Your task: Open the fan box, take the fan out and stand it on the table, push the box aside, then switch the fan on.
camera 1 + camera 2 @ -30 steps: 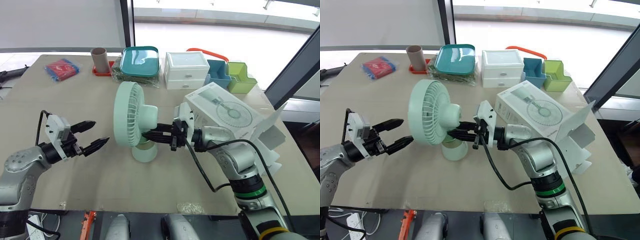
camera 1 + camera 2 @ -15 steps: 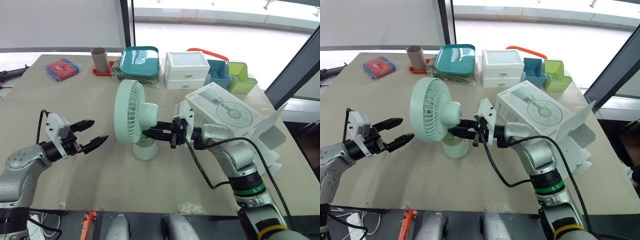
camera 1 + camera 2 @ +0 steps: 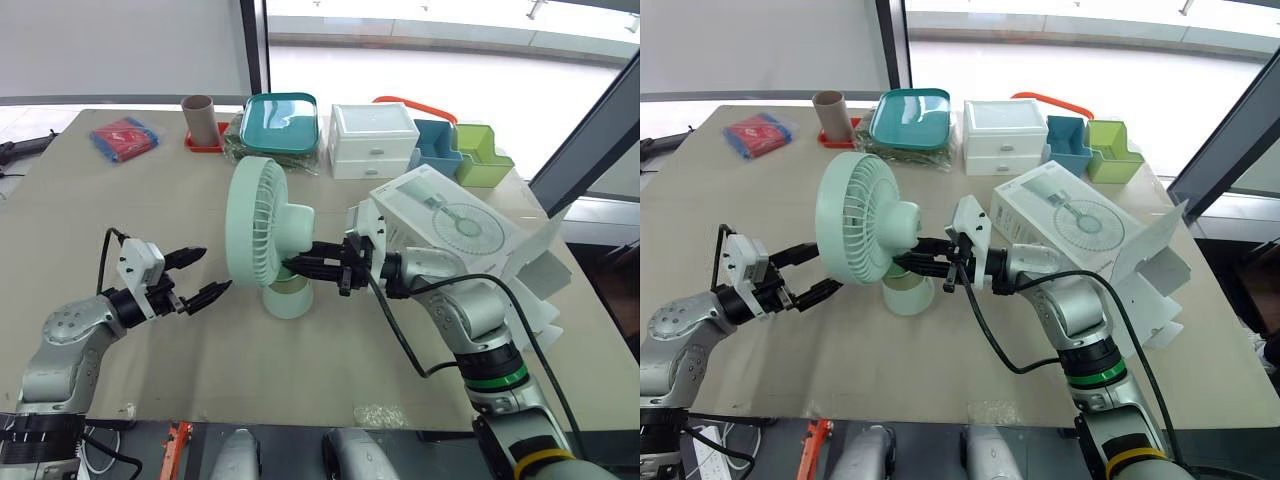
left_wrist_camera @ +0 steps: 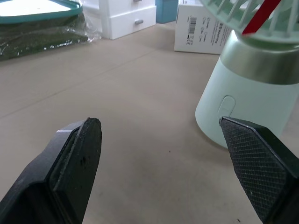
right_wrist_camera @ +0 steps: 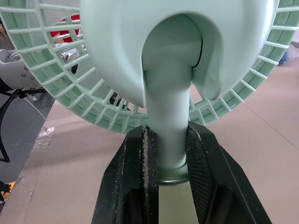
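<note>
While my right tool (image 3: pixel 295 268) is clamped on the slim neck of the fan (image 3: pixel 262 225), with one of its black fingers (image 5: pixel 140 177) on each side just under the motor housing, the fan stands upright on its round base (image 3: pixel 288 300). It sits at the centre of the frame on the tabletop (image 3: pixel 130 210). Its grille faces the left of the frame, toward my left tool (image 3: pixel 214 270). That tool hovers low over the tabletop at lower left, its two fingers spread wide with nothing between them. The tips are near the base but apart from it. On the side of the base turned to it is a small oblong mark (image 4: pixel 227 105), probably the switch, though I cannot be sure. The fan box (image 3: pixel 455 228) lies right of centre, just behind my right wrist, its end flaps open toward the right edge. Along the upper part of the frame stand a cardboard tube (image 3: pixel 198 116), a teal lidded dish (image 3: pixel 281 120), a white drawer unit (image 3: pixel 372 140), a blue bin (image 3: pixel 437 147) and a green bin (image 3: pixel 482 155). A red and blue packet (image 3: pixel 124 136) lies at upper left.
</note>
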Robot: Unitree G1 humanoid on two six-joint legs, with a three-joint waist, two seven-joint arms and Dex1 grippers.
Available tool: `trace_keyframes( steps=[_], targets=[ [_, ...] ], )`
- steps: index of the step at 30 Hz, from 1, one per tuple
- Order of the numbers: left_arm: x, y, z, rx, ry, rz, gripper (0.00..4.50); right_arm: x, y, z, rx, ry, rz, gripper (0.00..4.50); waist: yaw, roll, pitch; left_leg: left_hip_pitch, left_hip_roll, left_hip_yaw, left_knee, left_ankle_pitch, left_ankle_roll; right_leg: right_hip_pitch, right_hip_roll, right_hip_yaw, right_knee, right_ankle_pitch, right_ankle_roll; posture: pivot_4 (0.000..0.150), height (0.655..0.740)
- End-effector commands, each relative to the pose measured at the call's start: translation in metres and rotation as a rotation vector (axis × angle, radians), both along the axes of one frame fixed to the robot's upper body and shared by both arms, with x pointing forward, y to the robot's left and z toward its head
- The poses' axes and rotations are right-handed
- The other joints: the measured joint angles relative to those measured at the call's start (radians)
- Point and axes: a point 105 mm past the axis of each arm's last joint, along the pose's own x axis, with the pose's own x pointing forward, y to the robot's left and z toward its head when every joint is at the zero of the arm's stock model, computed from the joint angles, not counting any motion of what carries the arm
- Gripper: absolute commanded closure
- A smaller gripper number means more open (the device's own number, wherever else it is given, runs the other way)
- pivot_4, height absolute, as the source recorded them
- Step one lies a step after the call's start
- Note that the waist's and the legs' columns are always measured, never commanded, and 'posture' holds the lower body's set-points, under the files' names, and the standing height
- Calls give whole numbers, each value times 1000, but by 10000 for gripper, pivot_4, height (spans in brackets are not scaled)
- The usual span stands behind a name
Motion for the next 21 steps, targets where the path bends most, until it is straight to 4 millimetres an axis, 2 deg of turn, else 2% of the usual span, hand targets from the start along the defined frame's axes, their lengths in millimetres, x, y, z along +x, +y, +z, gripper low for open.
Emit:
trace_keyframes(
  steps=[1, 2, 4, 8, 11, 14, 17, 21],
  targets=[
    [-1, 1, -12, 82, 31, 10, 7209, -5, 5, 21, 39, -86, 36, 39052, 0, 0, 0, 0, 0, 0, 0, 0, 0, 0, 0, 0, 0, 0, 0, 1500, 7400],
    [-2, -1, -16, 77, 36, 7, 4621, -5, 5, 21, 38, -87, 36, 39052, 0, 0, 0, 0, 0, 0, 0, 0, 0, 0, 0, 0, 0, 0, 0, 1500, 7400],
    [-1, -6, -13, 34, 2, 5, 2423, -5, 6, 20, 34, -87, 40, 39052, 0, 0, 0, 0, 0, 0, 0, 0, 0, 0, 0, 0, 0, 0, 0, 1500, 7400],
    [-4, -10, -8, 11, -26, -29, 2423, -4, 7, 18, 29, -88, 43, 39052, 0, 0, 0, 0, 0, 0, 1, 0, 0, 0, 0, 0, 0, 0, 0, 1500, 7400],
    [8, -4, -3, -2, -54, 59, 2423, -2, 6, 17, 23, -90, 37, 39052, 1, 0, 0, 0, 0, 0, 1, 0, 0, 0, 0, 0, 0, 0, 0, 1500, 7400],
    [6, -5, -9, 76, -38, 39, 9420, -1, 6, 15, 19, -93, 32, 39052, 0, 0, 0, 0, 0, 0, 1, 0, 0, 1, 0, 0, 0, 0, 0, 1500, 7400],
    [4, -11, -7, 59, -35, 18, 9420, 2, 6, 13, 13, -95, 20, 39052, 0, 0, 0, 0, 0, 0, 1, 0, 0, 0, 0, 0, 0, 0, 0, 1500, 7400],
    [-1, -18, 3, -26, -64, -8, 19573, 5, 6, 14, 26, -98, -1, 39052, 0, 0, 0, 0, 0, 0, 1, 0, 0, 0, 0, 0, 0, 0, 0, 1500, 7400]
  ],
)
